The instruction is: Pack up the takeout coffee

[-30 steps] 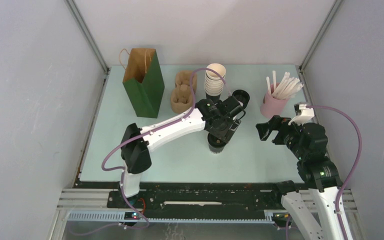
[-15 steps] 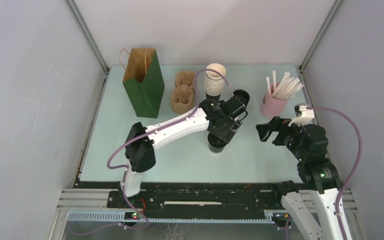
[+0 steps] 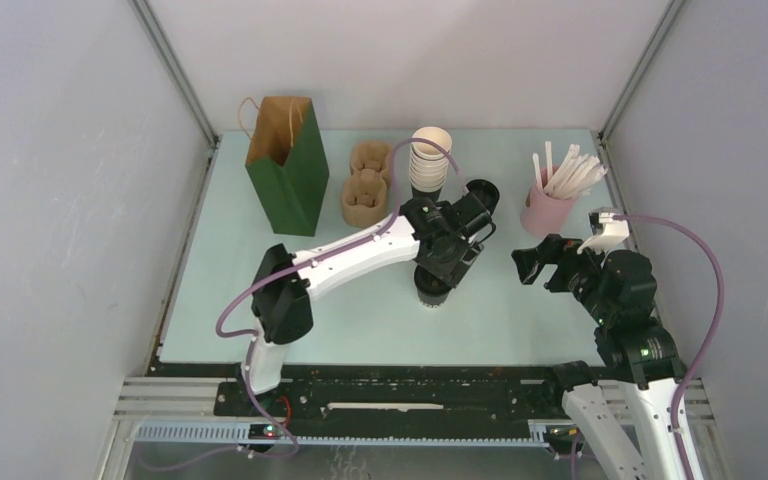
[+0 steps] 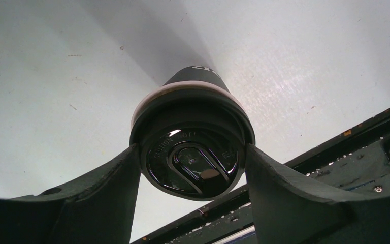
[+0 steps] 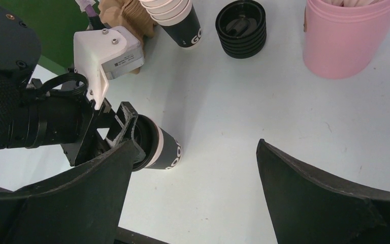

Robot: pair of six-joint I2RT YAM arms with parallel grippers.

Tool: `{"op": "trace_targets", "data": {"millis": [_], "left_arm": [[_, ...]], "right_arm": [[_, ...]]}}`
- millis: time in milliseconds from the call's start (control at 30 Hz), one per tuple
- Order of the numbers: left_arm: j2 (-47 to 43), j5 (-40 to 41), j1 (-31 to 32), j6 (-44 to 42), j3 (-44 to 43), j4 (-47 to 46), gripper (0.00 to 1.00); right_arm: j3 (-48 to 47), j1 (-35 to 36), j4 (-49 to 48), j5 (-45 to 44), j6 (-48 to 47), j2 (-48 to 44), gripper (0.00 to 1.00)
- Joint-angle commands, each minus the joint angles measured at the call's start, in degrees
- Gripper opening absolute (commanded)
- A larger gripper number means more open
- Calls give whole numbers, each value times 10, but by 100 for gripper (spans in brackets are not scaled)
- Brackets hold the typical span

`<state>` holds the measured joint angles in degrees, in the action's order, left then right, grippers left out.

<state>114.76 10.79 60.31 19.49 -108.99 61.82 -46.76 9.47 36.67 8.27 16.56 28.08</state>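
- Near edge: the table ends at a black rail just in front of both arm bases. Little spare room there.
- Right gripper hangs high, near the right of the coffee cup. Its jaws are spread wide and hold nothing.
- The coffee cup stands upright on the table, mid-front, well apart from the green bag.
- Left gripper sits over the cup from above. Its fingers press on either side of the black lid, so the jaws are clamped on the lid at its rim.
- Step, as I read it: lid being pressed onto the cup, not yet let go. The cup's base looks to be on the table.
- Next move calls for opening the left jaws at the cup to let go of the lid, keeping the cup level.
- Room: bare table lies left of the cup. The brown cup carriers lie between cup and bag, so a later carry must pass above them.
- Just behind the left gripper are the lid stack and the tall cup stack. Don't swing back.
- Far left: the bag is upright, close to the side wall, with little slack for lowering in.
- Far right: the pink holder is clear of the route.
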Motion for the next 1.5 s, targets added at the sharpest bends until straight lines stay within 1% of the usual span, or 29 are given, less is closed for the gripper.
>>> {"op": "trace_targets", "data": {"millis": [0, 467, 633, 733, 867, 1033, 1267, 1467], "left_arm": [[3, -5, 2, -12, -25, 6, 58], [20, -9, 2, -10, -14, -2, 58], [15, -13, 2, -8, 6, -11, 58], [7, -26, 2, -1, 33, -35, 57], [-7, -14, 2, 9, 55, -55, 56], [-16, -14, 1, 11, 54, -55, 59], [-20, 3, 2, 3, 1, -20, 69], [-34, 7, 2, 4, -12, -15, 77]], "right_arm": [[1, 0, -10, 5, -10, -6, 100], [1, 0, -9, 4, -9, -10, 100], [2, 0, -10, 5, -10, -12, 100], [2, 0, -11, 5, -10, -13, 100], [2, 0, -10, 7, -10, -12, 100], [2, 0, -11, 9, -10, -10, 100], [3, 0, -15, 13, -11, -9, 100], [3, 1, -14, 16, -11, -5, 100]]}}
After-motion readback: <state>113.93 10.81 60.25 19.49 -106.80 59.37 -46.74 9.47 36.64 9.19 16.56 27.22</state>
